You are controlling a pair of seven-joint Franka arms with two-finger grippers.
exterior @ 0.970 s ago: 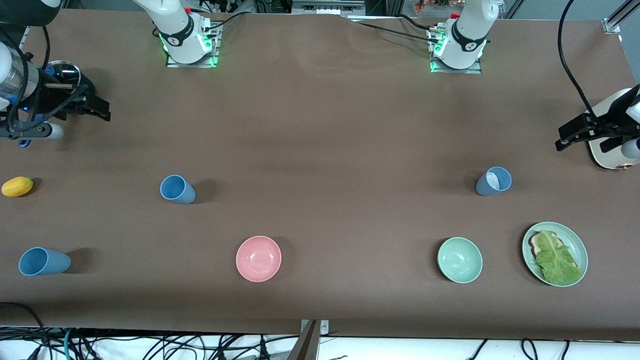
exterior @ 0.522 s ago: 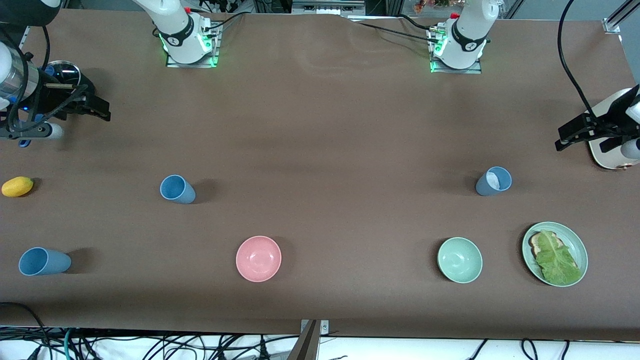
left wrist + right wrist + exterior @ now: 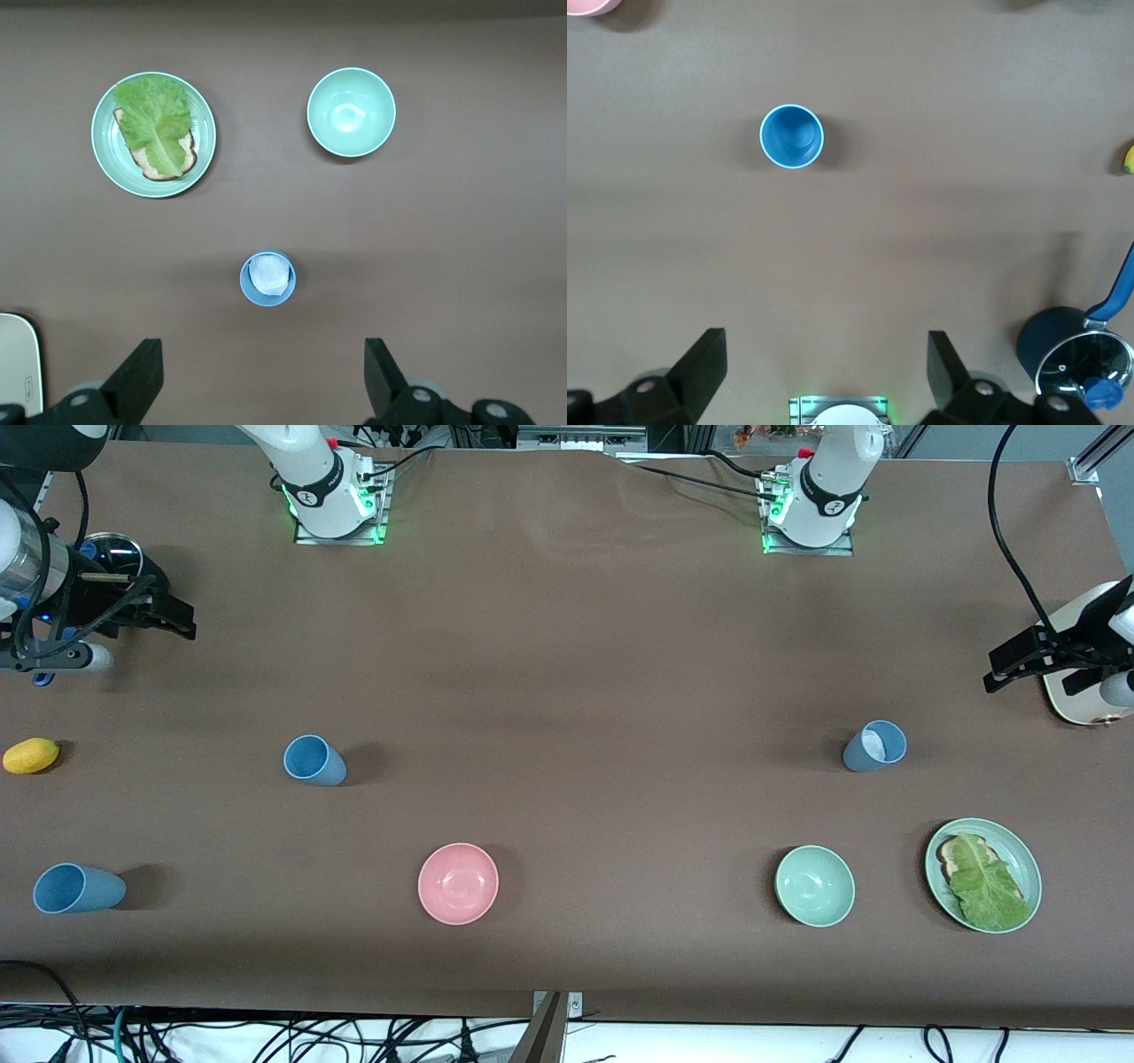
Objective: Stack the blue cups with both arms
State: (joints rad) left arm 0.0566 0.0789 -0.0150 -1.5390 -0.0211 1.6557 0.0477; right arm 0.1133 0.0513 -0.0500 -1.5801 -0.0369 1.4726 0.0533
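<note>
Fingers on both arms stand wide apart and hold nothing: in the left wrist view the left gripper [image 3: 257, 390] hangs high above the table with its fingers [image 3: 142, 376] spread well clear of the cup with the whitish patch [image 3: 267, 277], and in the right wrist view the right gripper [image 3: 824, 385] is likewise splayed, high over bare table near a plain blue cup [image 3: 791, 135]. From the front, the left gripper [image 3: 1032, 657] sits out at the left arm's end of the table, over a pale board there, and the right gripper [image 3: 155, 615] sits at the right arm's end beside a dark pot [image 3: 111, 553]. Three blue cups stand upright and well apart: the patched one [image 3: 874, 745] toward the left arm's end, farther from the camera than the pale green bowl [image 3: 814, 885] and the plate with lettuce [image 3: 982, 874]; a second cup [image 3: 314, 760] toward the right arm's end; and a third cup [image 3: 77, 888] nearest the camera at that end, with a yellow fruit [image 3: 30, 755] lying farther from the camera. The pink bowl [image 3: 457, 883] sits between. Nothing is stacked, so I judge the task at its very start, with both arms poised to make a first approach. Next, each gripper likely needs to come down over its nearest cup, straddle the rim or wall, close, then lift and bring one cup above another to nest it.
</note>
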